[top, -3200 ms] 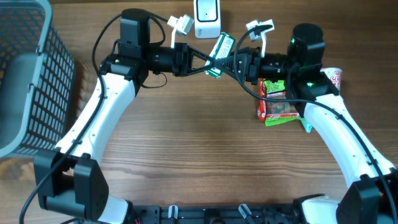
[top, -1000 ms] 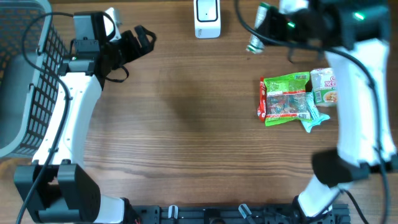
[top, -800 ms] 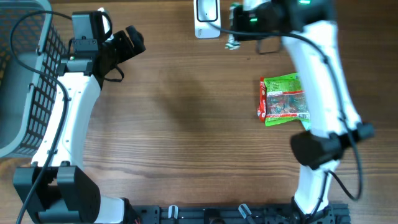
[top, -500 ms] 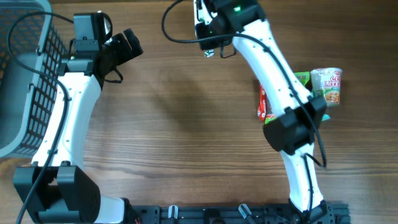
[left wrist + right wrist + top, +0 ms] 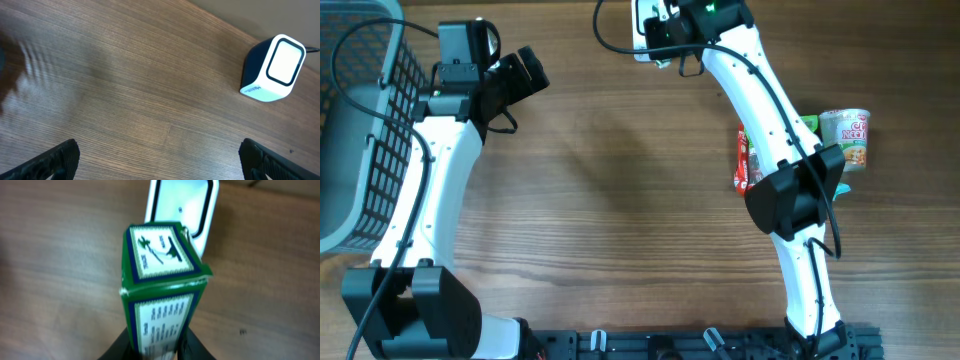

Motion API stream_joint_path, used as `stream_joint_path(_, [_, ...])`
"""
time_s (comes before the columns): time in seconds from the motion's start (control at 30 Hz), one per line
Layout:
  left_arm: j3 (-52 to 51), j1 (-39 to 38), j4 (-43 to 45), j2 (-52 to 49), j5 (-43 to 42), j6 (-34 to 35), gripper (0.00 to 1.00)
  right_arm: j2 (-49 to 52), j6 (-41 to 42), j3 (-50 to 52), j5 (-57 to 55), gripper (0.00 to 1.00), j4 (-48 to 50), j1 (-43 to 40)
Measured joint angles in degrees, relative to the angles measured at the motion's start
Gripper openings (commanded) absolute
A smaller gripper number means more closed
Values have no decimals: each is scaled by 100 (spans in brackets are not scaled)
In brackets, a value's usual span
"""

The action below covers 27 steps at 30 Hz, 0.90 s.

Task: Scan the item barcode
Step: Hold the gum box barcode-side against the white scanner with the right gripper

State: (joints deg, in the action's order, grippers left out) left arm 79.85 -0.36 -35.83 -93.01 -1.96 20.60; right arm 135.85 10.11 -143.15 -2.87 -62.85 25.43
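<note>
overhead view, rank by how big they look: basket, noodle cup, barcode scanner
1. basket, by far largest
2-3. noodle cup and barcode scanner: unranked, the right arm hides most of the scanner

Green box (image 5: 160, 280), seemingly over white scanner (image 5: 182, 205)

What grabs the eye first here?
The green box, clamped in the right gripper, held close to the white scanner at top centre of the overhead view. Next, the grey basket at that view's left edge and the cup noodles on the right.
</note>
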Motion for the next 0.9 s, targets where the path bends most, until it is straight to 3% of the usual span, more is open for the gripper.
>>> stream_joint_path(0.5, [0,0,-2,0,0,0,100,50,55,-313,317,9,726,-306])
stream_joint_path(0.9, [0,0,0,0,0,0,100,1429,118,-341,693,7,1478,-435])
